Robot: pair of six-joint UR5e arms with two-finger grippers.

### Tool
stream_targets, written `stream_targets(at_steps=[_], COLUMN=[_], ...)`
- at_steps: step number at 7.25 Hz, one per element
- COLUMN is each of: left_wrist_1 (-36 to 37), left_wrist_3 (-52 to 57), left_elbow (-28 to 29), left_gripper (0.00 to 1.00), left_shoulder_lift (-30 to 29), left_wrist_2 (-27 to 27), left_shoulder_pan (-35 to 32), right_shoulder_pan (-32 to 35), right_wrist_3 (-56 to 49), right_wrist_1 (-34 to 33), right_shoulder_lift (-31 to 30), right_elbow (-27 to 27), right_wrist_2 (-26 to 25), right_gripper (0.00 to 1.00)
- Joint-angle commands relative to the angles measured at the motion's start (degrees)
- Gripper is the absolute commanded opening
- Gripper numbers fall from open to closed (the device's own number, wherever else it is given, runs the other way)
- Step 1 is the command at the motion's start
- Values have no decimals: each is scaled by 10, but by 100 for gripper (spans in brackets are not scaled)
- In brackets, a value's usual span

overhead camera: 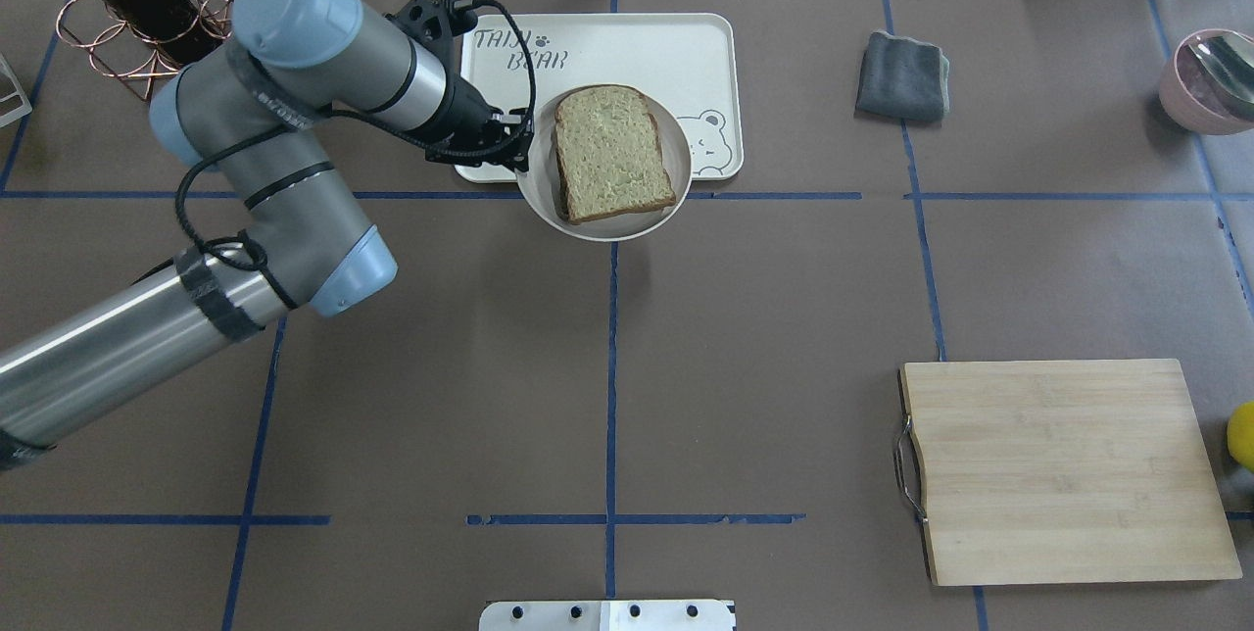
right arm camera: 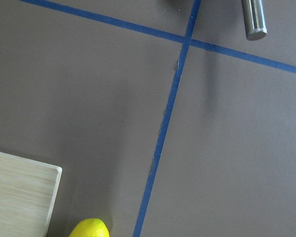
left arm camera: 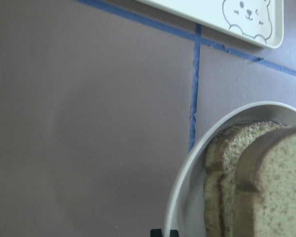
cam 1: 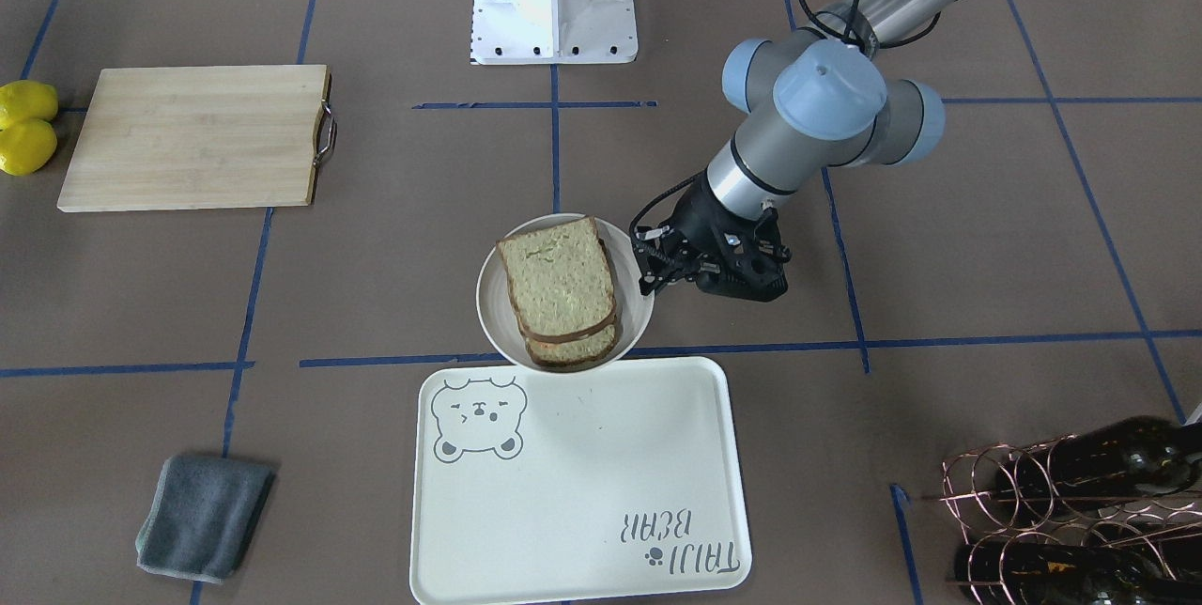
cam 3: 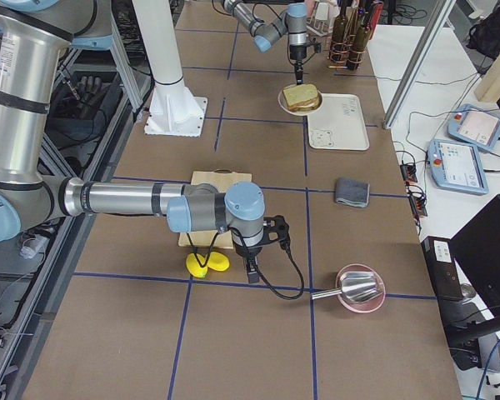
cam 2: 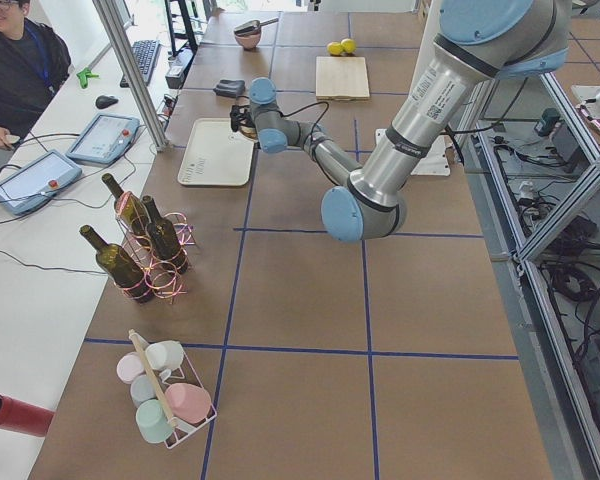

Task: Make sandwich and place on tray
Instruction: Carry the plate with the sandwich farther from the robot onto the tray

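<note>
The sandwich [cam 1: 561, 290], two tan bread slices with dark crust, lies stacked on a small round white dish [cam 1: 493, 304]. My left gripper [cam 1: 648, 271] is shut on the dish's rim and holds the dish well above the table, at the robot-side edge of the cream bear tray [cam 1: 610, 473]. The overhead view shows the sandwich [overhead camera: 612, 153], dish [overhead camera: 588, 224], tray [overhead camera: 637, 48] and left gripper [overhead camera: 519, 146]. In the left wrist view the bread [left arm camera: 256, 182] and dish rim [left arm camera: 182, 197] fill the lower right. My right gripper [cam 3: 252, 273] hangs near the lemons; it is open.
A wooden cutting board [overhead camera: 1063, 469] and two lemons [cam 1: 26, 126] lie on the robot's right. A grey cloth [overhead camera: 903, 74] lies beside the tray. A wire rack of wine bottles [overhead camera: 147, 4] stands by the left arm. A pink bowl with a metal scoop [overhead camera: 1210, 82] sits far right.
</note>
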Motion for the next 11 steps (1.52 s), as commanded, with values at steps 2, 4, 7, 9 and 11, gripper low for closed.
stream_targets(at_steps=[2,4,7,9,11], left_wrist_1=[-5,-61,-168,-179,-180], left_wrist_3=[33,52,57,57,57], left_elbow=[174,286,425,441,445], left_gripper=[0,0,0,0,0], left_shoulder_lift=[-111,-154,-188,-199,-201], left_wrist_2=[-41,-47,-44,-35,-34], left_shoulder_pan=[-41,-59,-59,-57,-57], right_shoulder_pan=[-1,-1,0,-1,-1], right_wrist_3=[0,0,0,0,1], right_wrist_1=[0,-4,-4,-4,-4], right_shoulder_lift=[0,1,-4,-4,-2], right_elbow=[-1,-1,-1,-1,-1], right_wrist_2=[-3,-2,0,0,-2], right_gripper=[100,100,100,100,100])
